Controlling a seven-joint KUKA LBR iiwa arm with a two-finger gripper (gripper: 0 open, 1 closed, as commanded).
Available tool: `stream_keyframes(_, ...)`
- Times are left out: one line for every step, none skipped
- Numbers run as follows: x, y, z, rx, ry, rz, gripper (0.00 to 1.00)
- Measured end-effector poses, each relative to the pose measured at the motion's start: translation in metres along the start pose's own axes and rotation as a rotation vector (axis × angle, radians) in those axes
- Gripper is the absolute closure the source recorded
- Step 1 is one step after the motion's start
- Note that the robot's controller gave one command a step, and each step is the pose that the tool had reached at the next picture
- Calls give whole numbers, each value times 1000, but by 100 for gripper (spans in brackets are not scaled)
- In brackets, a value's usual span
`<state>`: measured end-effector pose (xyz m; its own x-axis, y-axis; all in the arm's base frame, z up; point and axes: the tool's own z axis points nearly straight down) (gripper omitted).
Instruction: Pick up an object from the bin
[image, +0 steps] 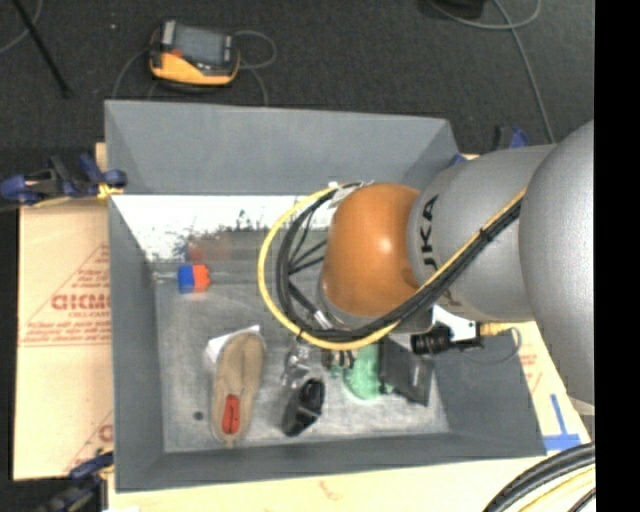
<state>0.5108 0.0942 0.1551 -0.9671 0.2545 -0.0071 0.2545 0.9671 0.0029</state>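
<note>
Grey bin (300, 150) was logged first, then the grey arm (520, 240) reaching in from the right. Letters "KA" were read on its casing, the rest being hidden. An orange cover (370, 250) and looped cables (275, 270) were noted at the wrist, masking most of the gripper (300, 362). How far it was opened, or whether anything was held, could not be told.

The gripper was placed over the bin's front middle. Nearest things:
- tan sole-shaped piece (238, 380), just left, long axis running front to back
- dark box (408, 378), to the right
- green lump (362, 378), beside the box
- black piece (303, 405), just in front

A blue-and-orange block (193, 278) was seen well apart, back left.
</note>
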Motion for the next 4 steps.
stream_keyframes(6,-5,-37,6,13,10,100)
stream_keyframes(-5,-2,-100,3,7,-12,100)
stream_keyframes(-58,21,0,0,-1,-53,0)
stream_keyframes(-61,22,10,3,4,-58,0)
